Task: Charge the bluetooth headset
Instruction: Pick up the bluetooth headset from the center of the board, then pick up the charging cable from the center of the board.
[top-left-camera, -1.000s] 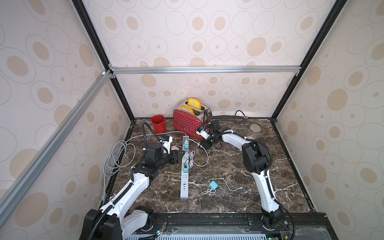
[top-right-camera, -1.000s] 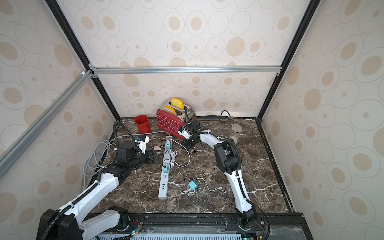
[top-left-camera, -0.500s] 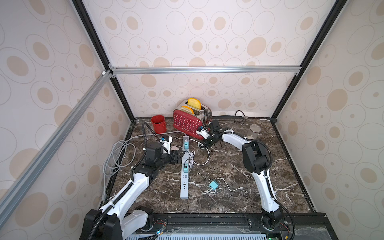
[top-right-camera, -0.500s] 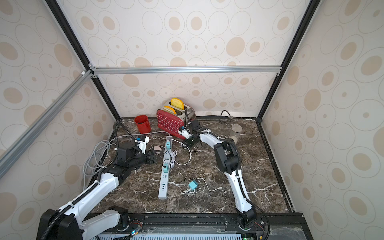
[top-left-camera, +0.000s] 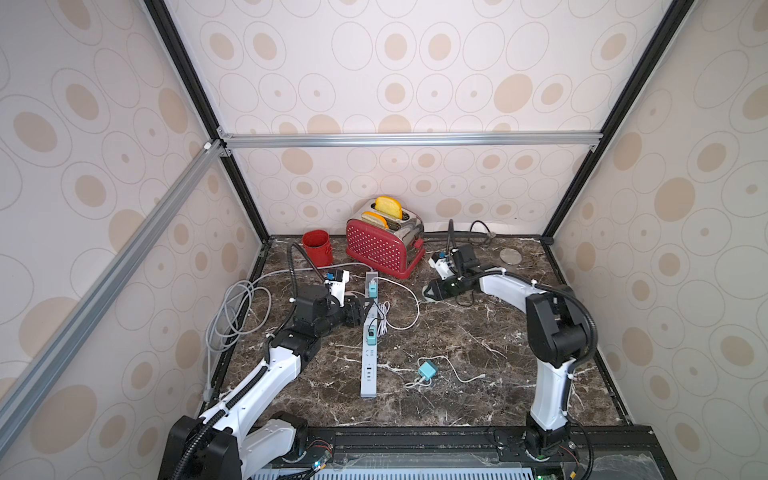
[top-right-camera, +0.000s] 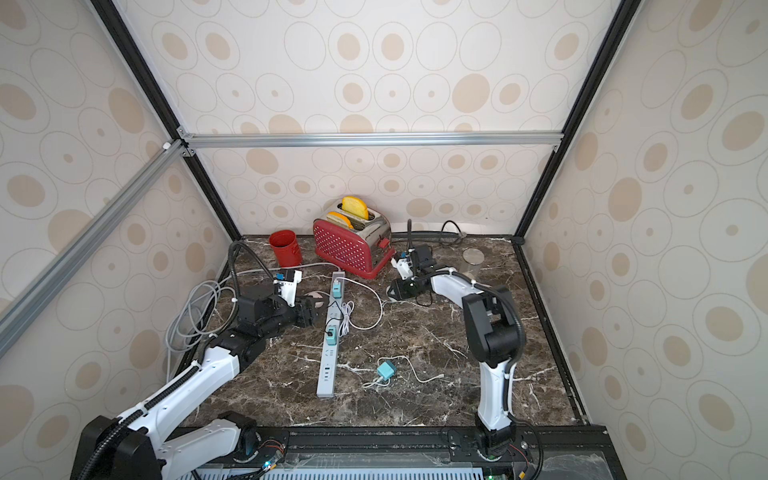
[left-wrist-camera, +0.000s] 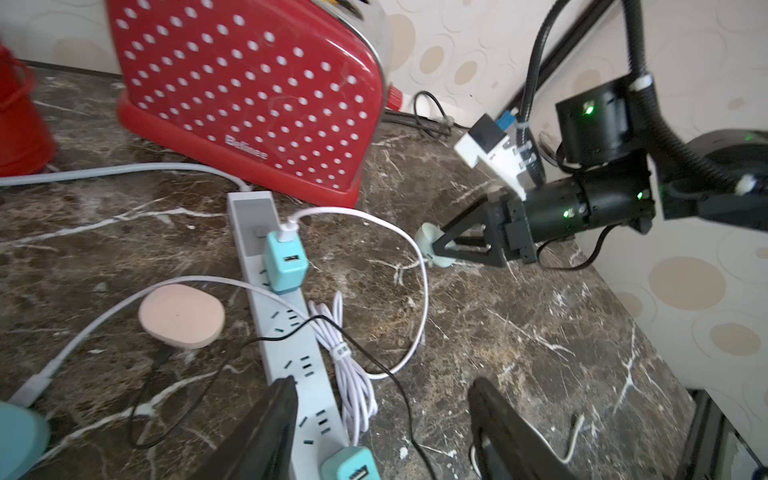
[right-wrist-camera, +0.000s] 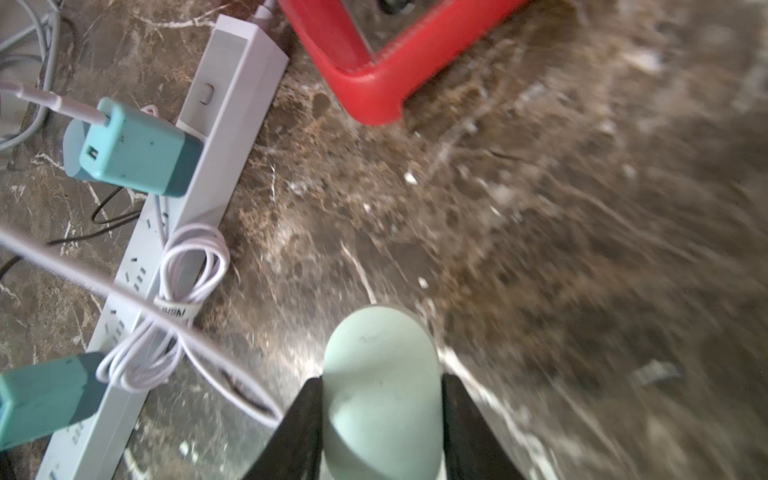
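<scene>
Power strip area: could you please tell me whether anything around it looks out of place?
Yes: a teal charger lies unplugged on the table beside the power strip, its cable trailing, and a bundled white cable lies partly across the strip.

Red polka-dot toaster (top-left-camera: 384, 247) with toast slices (top-left-camera: 388, 207), red cup (top-left-camera: 317, 248) just beside, round grey disc (top-left-camera: 510, 255) well apart.

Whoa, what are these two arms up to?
Two robot arms are working on charging a headset. The right gripper is clamped on a pale green case lifted just above the tabletop, near the red toaster. The left gripper hangs open over the white power strip, holding nothing. A pink case lies beside the strip.
</scene>
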